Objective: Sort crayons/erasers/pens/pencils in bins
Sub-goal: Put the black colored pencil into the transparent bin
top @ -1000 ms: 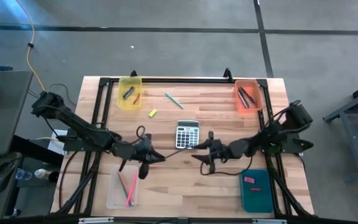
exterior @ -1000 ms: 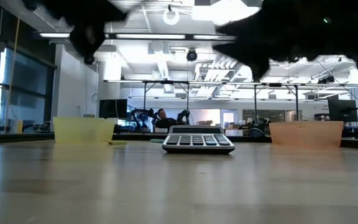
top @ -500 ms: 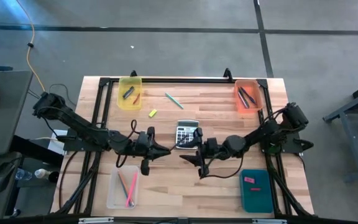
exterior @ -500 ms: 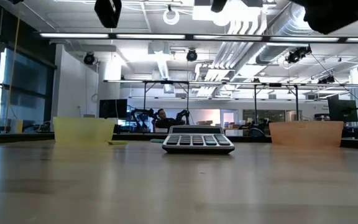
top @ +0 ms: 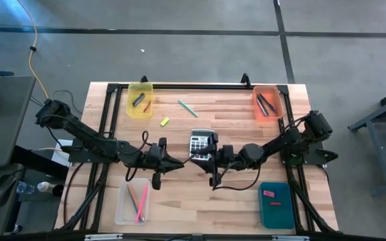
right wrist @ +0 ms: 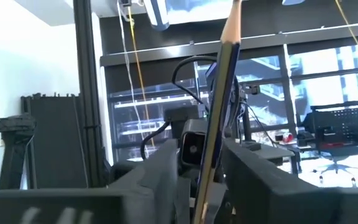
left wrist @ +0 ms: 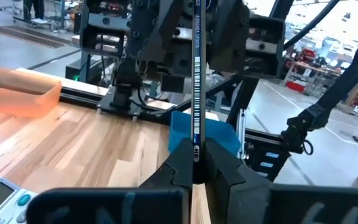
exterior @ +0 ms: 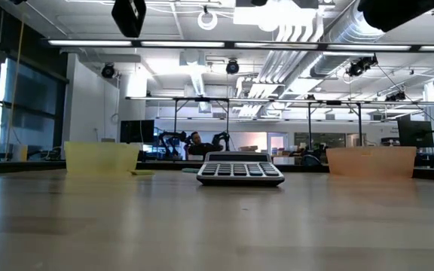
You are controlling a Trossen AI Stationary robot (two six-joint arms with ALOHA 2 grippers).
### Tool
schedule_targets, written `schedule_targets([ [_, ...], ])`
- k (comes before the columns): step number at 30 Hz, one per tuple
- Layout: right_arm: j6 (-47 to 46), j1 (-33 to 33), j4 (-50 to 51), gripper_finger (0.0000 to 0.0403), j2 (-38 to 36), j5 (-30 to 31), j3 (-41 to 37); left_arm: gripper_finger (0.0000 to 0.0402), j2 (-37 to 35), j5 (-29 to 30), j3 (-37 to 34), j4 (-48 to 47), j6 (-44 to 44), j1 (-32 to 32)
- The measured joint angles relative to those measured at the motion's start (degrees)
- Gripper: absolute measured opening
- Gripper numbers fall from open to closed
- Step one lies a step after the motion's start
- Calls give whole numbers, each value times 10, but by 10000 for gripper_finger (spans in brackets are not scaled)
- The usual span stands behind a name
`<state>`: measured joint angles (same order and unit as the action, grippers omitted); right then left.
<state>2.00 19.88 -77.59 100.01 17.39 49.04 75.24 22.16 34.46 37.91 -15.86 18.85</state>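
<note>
Both pincers meet over mid-counter, a pencil between them.

Left pincer (top: 179, 163) is clamped tight on a dark blue pencil (left wrist: 196, 74), held above the counter (top: 233, 201) just by the calculator (top: 198, 142). Right pincer (top: 206, 163) faces it w/ jaws part open either side of the pencil's sharpened end; can't tell if they touch it. Yellow bin (top: 140, 100) & orange bin (top: 267, 102) sit at far corners, clear bin (top: 132, 202) & teal bin (top: 275, 204) at near ones. A green pencil (top: 187, 108) & yellow eraser (top: 165, 121) lie loose.
</note>
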Motion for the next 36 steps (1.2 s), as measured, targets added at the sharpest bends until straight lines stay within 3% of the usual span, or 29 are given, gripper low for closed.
schedule_targets([
  [7, 8, 0, -3, 13, 0, 24, 0, 1, 0, -1, 0, -10, 2, -1],
  [19, 19, 0, 2, 7, 0, 30, 0, 9, 0, -5, 0, -17, 11, -1],
  [30, 21, -1, 12, 2, -1, 17, 0, 111, -18, -27, 0, -74, 71, -1],
  [36, 9, -2, 57, 2, -1, 12, 0, 145, -44, -66, 13, -128, 71, -10],
])
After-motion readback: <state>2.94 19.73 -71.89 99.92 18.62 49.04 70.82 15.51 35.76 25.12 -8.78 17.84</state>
